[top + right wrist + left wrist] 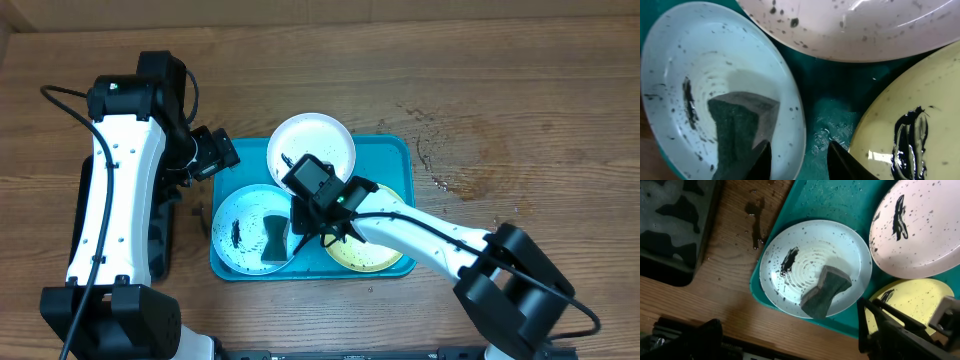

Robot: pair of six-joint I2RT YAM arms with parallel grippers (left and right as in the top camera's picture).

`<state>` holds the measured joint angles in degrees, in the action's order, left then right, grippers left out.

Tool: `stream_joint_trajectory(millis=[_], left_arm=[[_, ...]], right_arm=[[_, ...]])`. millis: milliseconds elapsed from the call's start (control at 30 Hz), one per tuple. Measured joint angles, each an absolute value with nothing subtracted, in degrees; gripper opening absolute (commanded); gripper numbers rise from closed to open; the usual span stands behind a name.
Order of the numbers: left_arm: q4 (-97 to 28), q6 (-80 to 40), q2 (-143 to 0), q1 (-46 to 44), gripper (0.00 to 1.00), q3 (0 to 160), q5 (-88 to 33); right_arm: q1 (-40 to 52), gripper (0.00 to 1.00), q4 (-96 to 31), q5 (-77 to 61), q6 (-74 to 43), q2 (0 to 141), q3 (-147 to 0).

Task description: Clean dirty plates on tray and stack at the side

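The turquoise tray (pixel 395 150) holds three speckled plates. The white plate (pixel 315 140) is at the back, the light blue plate (pixel 240 215) at the front left, and the yellow plate (pixel 375 258) at the front right, partly under my right arm. A dark sponge (pixel 740 125) lies on the light blue plate (pixel 705 55). My right gripper (pixel 800 157) hangs low with its jaws apart. They straddle that plate's right rim, one finger beside the sponge and the other over the wet tray (pixel 835 105). My left gripper (pixel 225 150) is open wide and empty, off the tray's back left corner.
A black tray (pixel 165 230) lies left of the turquoise one, under my left arm. Wet smears (pixel 756 225) mark the wood between them, and dark stains (pixel 450 150) spread over the table right of the tray. The yellow plate (pixel 920 100) carries a thick black smear.
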<state>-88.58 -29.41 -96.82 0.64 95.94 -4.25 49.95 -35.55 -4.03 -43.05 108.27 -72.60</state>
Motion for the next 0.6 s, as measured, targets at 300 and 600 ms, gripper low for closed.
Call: stream_joint_trajectory(millis=[300, 600], left_arm=[[-88.7, -28.1, -96.8, 0.6, 1.0, 95.9, -4.3], [-90.3, -26.0, -96.8, 0.6, 0.96, 95.9, -4.3]], right_arm=[[50.0, 0.36, -34.7, -4.6, -43.1, 112.0, -72.6], [50.0, 0.23, -34.5, -4.7, -43.4, 112.0, -72.6]])
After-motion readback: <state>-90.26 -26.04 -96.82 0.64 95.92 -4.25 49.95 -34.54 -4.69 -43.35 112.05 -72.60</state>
